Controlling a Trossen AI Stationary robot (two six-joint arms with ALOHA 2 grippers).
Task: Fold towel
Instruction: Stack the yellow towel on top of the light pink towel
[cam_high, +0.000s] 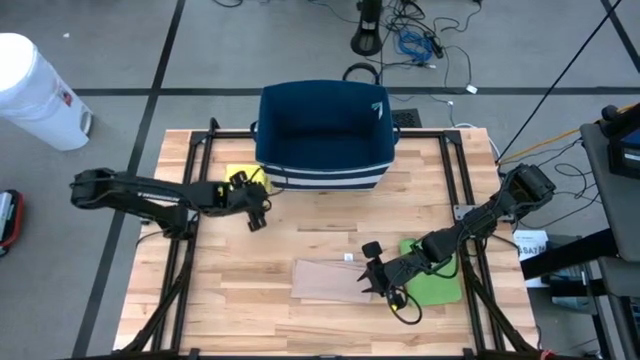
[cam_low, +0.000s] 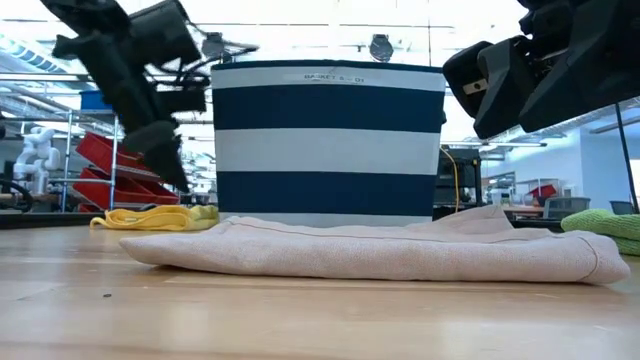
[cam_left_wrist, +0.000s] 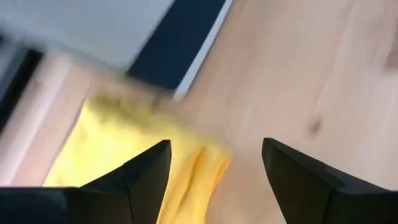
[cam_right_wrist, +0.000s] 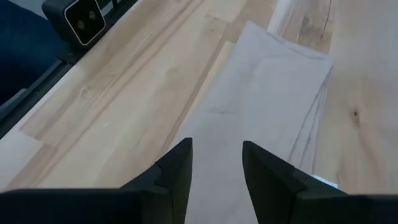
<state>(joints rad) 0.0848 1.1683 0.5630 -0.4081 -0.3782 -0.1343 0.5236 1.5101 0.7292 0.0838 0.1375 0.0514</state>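
A beige towel (cam_high: 328, 280) (cam_low: 380, 250) lies folded flat in layers near the table's front edge; the right wrist view shows its stacked edges (cam_right_wrist: 311, 124). My right gripper (cam_high: 372, 272) (cam_right_wrist: 217, 149) hovers open above the towel's right end, clear of it in the low view. My left gripper (cam_high: 258, 216) (cam_left_wrist: 216, 146) is open in the air at the left, in front of the basket's left corner. It is beside a yellow cloth (cam_high: 243, 176) (cam_left_wrist: 124, 149) and touches nothing.
A navy and white striped basket (cam_high: 325, 135) (cam_low: 330, 140) stands at the far middle of the table. A green cloth (cam_high: 436, 282) (cam_low: 605, 228) lies under my right arm, right of the towel. Bare wood (cam_high: 300, 235) lies between basket and towel.
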